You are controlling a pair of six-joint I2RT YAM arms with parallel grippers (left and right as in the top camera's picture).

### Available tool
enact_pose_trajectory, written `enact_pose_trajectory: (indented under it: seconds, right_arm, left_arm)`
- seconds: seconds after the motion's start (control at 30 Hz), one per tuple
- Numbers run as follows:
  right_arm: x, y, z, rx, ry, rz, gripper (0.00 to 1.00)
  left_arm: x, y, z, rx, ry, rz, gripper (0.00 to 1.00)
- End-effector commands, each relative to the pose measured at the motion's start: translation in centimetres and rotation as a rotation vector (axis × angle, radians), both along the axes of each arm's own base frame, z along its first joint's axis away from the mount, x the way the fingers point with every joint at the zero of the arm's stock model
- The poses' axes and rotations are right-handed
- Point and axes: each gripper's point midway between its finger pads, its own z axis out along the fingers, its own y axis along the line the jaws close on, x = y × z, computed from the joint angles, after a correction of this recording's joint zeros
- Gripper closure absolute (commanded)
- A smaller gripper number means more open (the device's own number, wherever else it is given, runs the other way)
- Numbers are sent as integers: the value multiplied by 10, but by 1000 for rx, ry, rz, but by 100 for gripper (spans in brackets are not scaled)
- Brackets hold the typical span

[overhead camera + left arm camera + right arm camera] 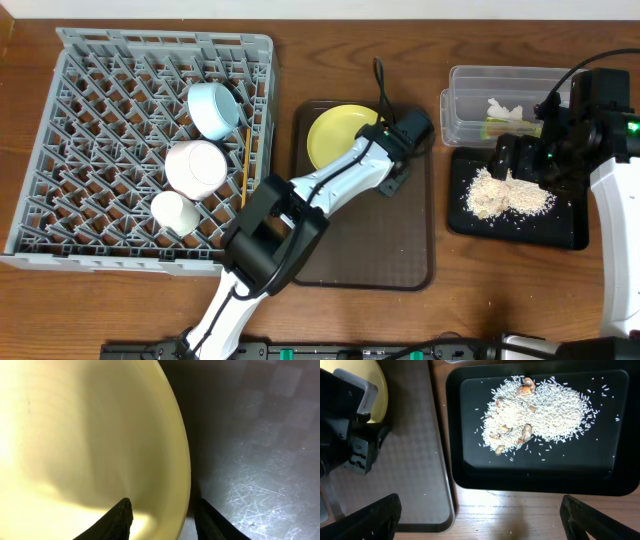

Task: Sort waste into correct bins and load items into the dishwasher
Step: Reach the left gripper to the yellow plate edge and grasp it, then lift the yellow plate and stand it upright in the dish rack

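The left arm [330, 190] hides the right rim of the yellow plate [335, 135]; the left wrist view crops it.

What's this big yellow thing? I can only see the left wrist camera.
Observer: A round plate, lying on a brown tray.
Operator: Where should it go?
Observer: Probably the grey rack on the left. A blue bowl, a pink bowl and a cup sit in it.
Operator: Is there any mess?
Observer: Rice is piled in a black tray on the right.
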Motion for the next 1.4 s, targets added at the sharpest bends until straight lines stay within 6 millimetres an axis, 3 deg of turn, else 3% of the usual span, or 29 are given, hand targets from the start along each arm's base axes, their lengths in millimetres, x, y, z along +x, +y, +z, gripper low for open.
enact_pose_trajectory:
  seconds: [0.0,0.23,0.4,0.53,0.83,1.1,1.37]
  right_arm:
    - [0,-2,6,-1,-16,-18,1]
    - [-1,-2,6,-1,-11,-18,1]
    - [-2,-2,5,0,-6,-18,1]
    - [-2,-2,5,0,-6,-18,1]
    - [-2,-2,5,0,-6,-18,1]
    - [-3,-2,5,0,-6,-18,1]
    - [-2,-2,5,0,-6,-18,1]
  left_arm:
    - [-8,18,-21,100,6,0,62]
    - [-10,21,-24,120,3,-1,86]
    - [-8,23,-22,138,-10,1,92]
    - [-4,28,-7,194,-40,2,92]
    - [2,30,44,179,-129,20,92]
    - [3,31,107,86,-214,40,92]
    - [11,66,168,14,-284,119,92]
